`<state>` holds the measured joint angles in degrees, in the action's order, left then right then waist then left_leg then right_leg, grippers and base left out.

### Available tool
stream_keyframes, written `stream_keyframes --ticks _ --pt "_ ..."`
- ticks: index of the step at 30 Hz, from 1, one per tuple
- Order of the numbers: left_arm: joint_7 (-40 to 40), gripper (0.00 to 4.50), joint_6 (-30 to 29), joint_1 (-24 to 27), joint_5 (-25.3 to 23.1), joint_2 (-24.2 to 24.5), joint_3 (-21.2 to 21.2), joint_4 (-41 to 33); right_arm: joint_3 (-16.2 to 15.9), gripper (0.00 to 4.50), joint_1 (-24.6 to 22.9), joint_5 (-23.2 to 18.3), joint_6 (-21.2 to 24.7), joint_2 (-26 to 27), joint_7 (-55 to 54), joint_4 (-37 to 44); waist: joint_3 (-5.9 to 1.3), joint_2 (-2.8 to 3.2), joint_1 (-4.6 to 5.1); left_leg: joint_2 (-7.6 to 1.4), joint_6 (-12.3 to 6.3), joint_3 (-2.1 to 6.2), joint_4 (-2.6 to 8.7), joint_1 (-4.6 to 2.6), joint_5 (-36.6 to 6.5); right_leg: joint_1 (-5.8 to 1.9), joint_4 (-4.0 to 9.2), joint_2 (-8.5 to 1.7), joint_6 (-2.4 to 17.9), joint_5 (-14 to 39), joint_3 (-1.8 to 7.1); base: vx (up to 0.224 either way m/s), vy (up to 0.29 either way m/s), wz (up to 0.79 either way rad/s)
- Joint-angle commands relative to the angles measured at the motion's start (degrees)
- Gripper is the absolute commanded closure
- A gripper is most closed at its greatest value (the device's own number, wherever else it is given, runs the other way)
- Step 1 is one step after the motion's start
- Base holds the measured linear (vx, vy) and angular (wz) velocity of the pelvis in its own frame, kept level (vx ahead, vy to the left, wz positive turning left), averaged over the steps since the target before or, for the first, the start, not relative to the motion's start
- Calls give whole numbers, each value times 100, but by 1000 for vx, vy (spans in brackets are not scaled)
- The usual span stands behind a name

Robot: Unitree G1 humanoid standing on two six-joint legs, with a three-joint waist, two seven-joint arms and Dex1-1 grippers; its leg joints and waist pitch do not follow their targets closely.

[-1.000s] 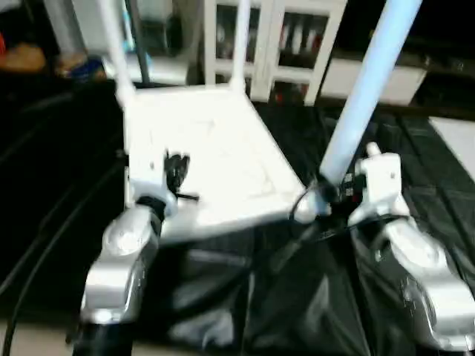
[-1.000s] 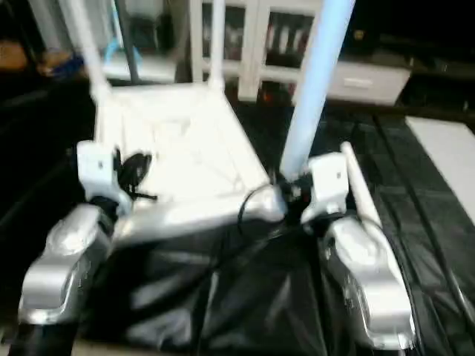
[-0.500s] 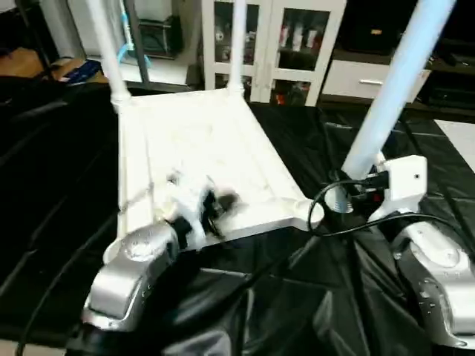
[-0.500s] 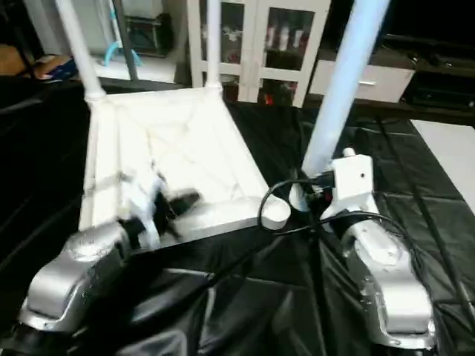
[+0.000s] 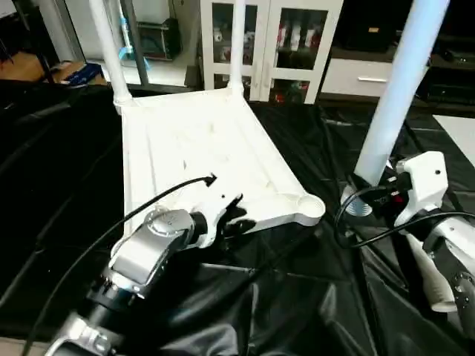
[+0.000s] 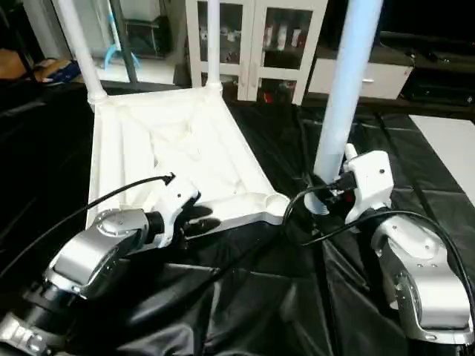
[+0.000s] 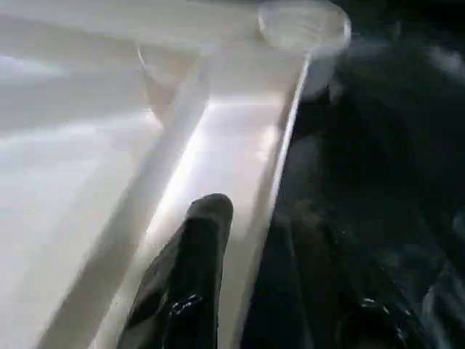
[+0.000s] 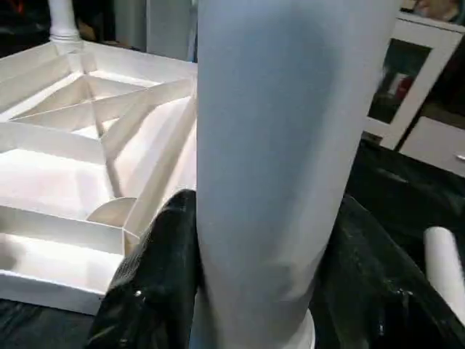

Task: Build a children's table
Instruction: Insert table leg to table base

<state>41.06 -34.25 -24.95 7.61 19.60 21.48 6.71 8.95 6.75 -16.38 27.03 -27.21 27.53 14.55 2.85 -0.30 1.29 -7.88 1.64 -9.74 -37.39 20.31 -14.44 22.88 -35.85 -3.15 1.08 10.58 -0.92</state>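
Tabletop [image 5: 200,148], white plastic and turned underside up so its X-shaped ribs face the ceiling, lies on a work surface draped in black sheeting [image 5: 297,297], with two white legs standing upright in its far corner sockets: one at the far left [image 5: 110,52], one at the far right [image 5: 237,44]. The near-right corner socket [image 5: 306,205] stands empty. Just beside that socket, apart from the top, the right gripper [image 8: 254,291] holds a third leg [image 5: 397,89] upright, its two black fingers [image 8: 156,283] pressed against either side of the tube close to its lower end, which rests near the sheeting. The left gripper [image 5: 230,216] sits at the tabletop's near edge with its jaws partly open, one black finger [image 7: 190,276] over the inner side of the rim and the other outside it; whether they press on the rim cannot be told. Black cables [image 5: 159,196] trail across both silver forearms. Behind the work surface stands a white glass-door cabinet [image 5: 286,37] with small items on its shelves.
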Motion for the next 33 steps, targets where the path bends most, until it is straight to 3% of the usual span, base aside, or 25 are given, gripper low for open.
stream_keyframes --ticks 1,5,10,11,12,14,15,20,25,29,33 --pt "78 287 -115 -79 -54 45 154 156 -34 262 18 -49 2 -84 48 34 -296 -34 -10 -433 -275 214 547 17 -757 -241 507 -471 1098 1491 257 0 0 0" --pt "-26 287 221 -182 -403 11 187 592 -63 262 56 15 -30 -46 58 15 -309 -32 -31 -441 -402 191 534 5 -580 -252 499 -462 1253 1134 247 0 0 0" --pt "250 327 366 -164 -242 12 100 561 -148 262 95 103 -88 -70 72 -34 -294 -33 -26 -463 -381 203 566 17 -663 -266 506 -492 1281 1306 240 0 0 0" --pt "324 337 346 -168 -147 20 65 530 -192 262 124 187 -142 -73 40 -110 -289 -119 -1 -467 -372 195 575 27 -732 -269 520 -489 1249 1419 238 0 0 0" --pt "352 364 317 -177 -113 27 70 520 -188 262 138 183 -142 -59 30 -131 -285 -68 -18 -464 -347 201 573 11 -761 -255 514 -507 1244 1543 240 0 0 0" --pt "378 370 295 -182 -88 32 75 511 -183 262 147 175 -138 -49 25 -143 -284 -68 -12 -464 -346 196 569 10 -736 -245 520 -503 1246 1513 247 0 0 0" --pt "472 370 294 -170 -111 90 175 480 -191 262 156 178 -147 -60 25 -147 -287 -98 -13 -465 -365 190 568 13 -698 -246 519 -497 1236 1461 247 0 0 0" --pt "649 414 333 -148 -351 250 466 484 -207 262 190 203 -162 -79 40 -137 -306 -76 -19 -473 -483 193 570 24 -380 -274 479 -508 1271 1052 239 0 0 0" --pt "773 445 380 -227 -701 451 749 565 -147 262 283 163 -148 -47 13 -156 -318 -89 -14 -477 -613 174 559 15 -160 -295 446 -514 1433 646 232 0 0 0" --pt "937 448 617 -280 -984 605 1016 684 -142 262 382 159 -202 -45 6 -279 -305 -91 -16 -485 -579 172 571 7 -271 -292 461 -518 1413 807 235 0 0 0" --pt "1070 448 553 -273 -946 639 1075 630 -158 262 431 156 -219 -40 -5 -318 -287 -87 -3 -483 -411 176 589 -2 -536 -282 490 -518 1355 1199 237 0 0 0"
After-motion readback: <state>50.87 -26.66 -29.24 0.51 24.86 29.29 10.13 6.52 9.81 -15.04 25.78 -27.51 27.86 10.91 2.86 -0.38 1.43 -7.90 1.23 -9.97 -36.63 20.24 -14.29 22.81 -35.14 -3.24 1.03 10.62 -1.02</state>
